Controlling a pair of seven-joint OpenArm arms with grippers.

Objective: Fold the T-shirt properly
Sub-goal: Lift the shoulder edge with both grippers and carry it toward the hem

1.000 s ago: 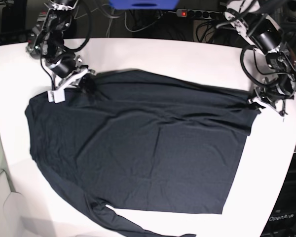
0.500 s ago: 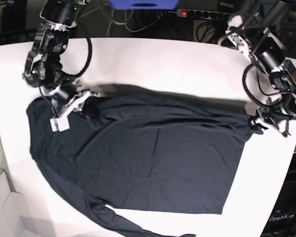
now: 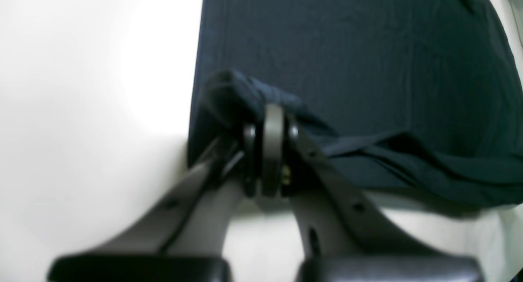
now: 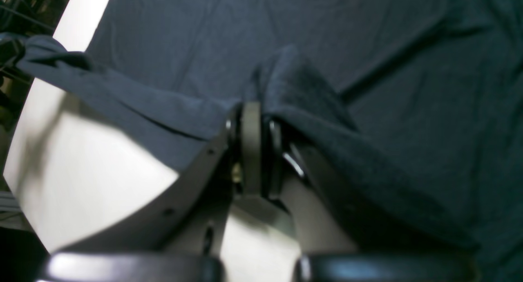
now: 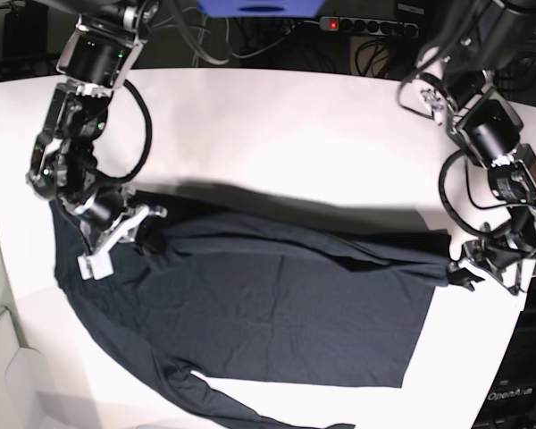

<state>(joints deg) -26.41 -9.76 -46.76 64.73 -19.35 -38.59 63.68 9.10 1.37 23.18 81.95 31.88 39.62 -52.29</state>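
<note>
The left gripper (image 5: 458, 271) is clamped tight on a bunched corner of the T-shirt (image 5: 277, 313) at the table's (image 5: 277, 125) right edge. The right gripper (image 5: 146, 234) pinches another raised fold of the same edge toward the table's left side. The dark shirt spreads across the white table, a sleeve trailing toward the table's front edge.

A white table (image 5: 277, 134) with rounded corners fills most of the base view. Behind its far edge lie tangled dark cables (image 5: 375, 54), a power strip (image 5: 366, 25) with a lit red switch, and part of a blue object (image 5: 259, 7).
</note>
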